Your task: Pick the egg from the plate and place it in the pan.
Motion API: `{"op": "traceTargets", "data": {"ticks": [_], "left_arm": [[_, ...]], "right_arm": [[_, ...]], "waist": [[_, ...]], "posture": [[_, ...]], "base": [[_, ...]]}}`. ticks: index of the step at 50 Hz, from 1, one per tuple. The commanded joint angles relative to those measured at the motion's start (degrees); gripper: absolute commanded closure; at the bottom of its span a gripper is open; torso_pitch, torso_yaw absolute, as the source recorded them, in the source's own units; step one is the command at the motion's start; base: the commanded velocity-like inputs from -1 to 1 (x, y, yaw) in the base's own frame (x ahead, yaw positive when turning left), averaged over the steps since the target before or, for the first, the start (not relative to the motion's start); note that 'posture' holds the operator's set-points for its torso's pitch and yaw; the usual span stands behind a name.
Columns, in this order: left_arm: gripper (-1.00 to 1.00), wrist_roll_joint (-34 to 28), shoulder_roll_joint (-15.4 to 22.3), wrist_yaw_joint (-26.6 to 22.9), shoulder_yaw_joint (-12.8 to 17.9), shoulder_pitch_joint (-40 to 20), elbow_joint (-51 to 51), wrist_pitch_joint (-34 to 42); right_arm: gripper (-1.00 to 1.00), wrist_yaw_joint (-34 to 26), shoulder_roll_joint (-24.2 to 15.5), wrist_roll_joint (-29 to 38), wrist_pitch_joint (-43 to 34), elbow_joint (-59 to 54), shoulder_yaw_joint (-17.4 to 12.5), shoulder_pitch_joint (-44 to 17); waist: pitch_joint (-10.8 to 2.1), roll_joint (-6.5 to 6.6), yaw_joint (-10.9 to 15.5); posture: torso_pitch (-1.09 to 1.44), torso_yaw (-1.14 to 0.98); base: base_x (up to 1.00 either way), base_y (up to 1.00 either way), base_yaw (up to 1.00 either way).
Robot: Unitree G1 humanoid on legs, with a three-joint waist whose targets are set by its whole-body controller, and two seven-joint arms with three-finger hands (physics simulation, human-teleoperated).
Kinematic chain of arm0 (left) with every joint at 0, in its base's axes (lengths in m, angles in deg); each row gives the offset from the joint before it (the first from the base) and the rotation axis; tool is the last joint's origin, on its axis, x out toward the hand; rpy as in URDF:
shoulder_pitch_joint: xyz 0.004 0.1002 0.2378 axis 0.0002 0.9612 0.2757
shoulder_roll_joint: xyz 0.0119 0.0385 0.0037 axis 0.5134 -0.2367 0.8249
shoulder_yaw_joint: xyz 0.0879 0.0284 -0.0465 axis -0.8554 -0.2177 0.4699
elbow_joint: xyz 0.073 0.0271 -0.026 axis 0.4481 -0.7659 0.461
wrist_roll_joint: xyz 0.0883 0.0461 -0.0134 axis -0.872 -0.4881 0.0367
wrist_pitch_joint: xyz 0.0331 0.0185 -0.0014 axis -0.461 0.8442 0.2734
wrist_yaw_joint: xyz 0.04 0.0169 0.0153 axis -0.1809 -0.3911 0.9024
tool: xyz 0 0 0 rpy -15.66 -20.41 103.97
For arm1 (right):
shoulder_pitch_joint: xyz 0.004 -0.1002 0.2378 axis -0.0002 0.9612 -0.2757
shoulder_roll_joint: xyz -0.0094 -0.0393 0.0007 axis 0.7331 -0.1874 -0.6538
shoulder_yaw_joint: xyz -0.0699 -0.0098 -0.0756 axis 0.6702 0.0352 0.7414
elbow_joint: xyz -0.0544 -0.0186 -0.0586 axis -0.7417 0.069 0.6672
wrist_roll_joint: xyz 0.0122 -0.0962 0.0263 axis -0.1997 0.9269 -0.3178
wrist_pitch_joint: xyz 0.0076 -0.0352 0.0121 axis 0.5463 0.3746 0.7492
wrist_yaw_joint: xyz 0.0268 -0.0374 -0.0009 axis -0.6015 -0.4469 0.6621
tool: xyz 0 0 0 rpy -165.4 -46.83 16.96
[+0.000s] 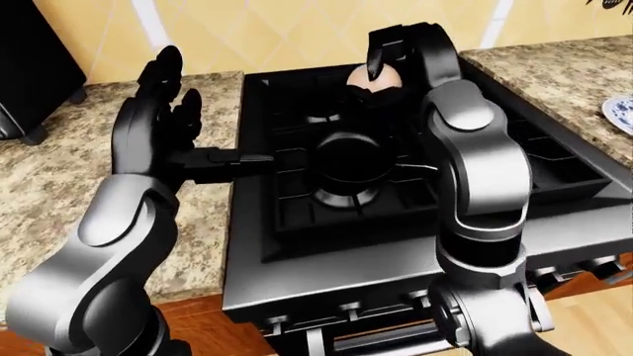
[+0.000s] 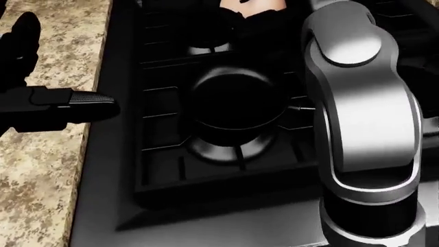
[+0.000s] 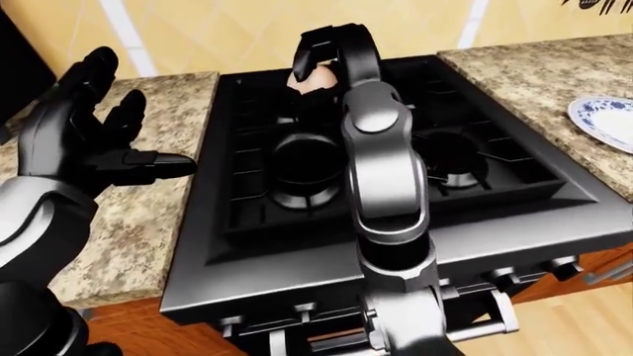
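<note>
The pale egg (image 1: 364, 76) is held by my right hand (image 1: 380, 73), whose black fingers close over it from above. Egg and hand hang over the burner just above the pan in the left-eye view. In the head view only the egg's lower edge (image 2: 251, 4) shows at the top. The small black pan (image 1: 353, 159) sits on the front left burner of the black stove (image 1: 554, 172), below the egg in the picture. My left hand (image 1: 190, 122) stands open over the counter left of the stove, thumb pointing toward the pan. The blue-and-white plate (image 3: 605, 119) lies on the right counter.
Speckled granite counter (image 1: 59, 178) runs on both sides of the stove. A black appliance (image 1: 30, 67) stands at the top left. Knobs (image 1: 346, 308) line the stove's near face. My right forearm (image 2: 364, 118) hides the stove's right part in the head view.
</note>
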Motion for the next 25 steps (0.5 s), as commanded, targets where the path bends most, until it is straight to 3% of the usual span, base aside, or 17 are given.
{"op": "traceTargets", "data": {"ticks": [1,11,25], "left_arm": [[-1.0,-0.32,0.55,-0.11,0.72,-1.31,1.4,-1.65],[-1.0,-0.13,0.64,-0.01,1.06,-1.9,1.57,-0.92],[-1.0,0.28,0.82,0.27,1.09,-2.22,1.65,-0.71]], "right_arm": [[1.0,-0.24,0.04,0.31,0.4,2.22,0.14,-2.09],[1.0,-3.84,0.12,2.22,-3.81,5.48,1.47,-1.8],[1.0,-6.45,1.07,4.08,-1.12,0.6,1.97,-0.61]], "waist": [[-1.59,0.13,0.01],[-1.31,0.09,-0.03],[-1.1,0.27,-0.21]], "posture": [[0.0,0.0],[0.0,0.0],[0.0,0.0]], "base": [[0.0,0.0,0.0],[0.0,0.0,0.0],[0.0,0.0,0.0]]}}
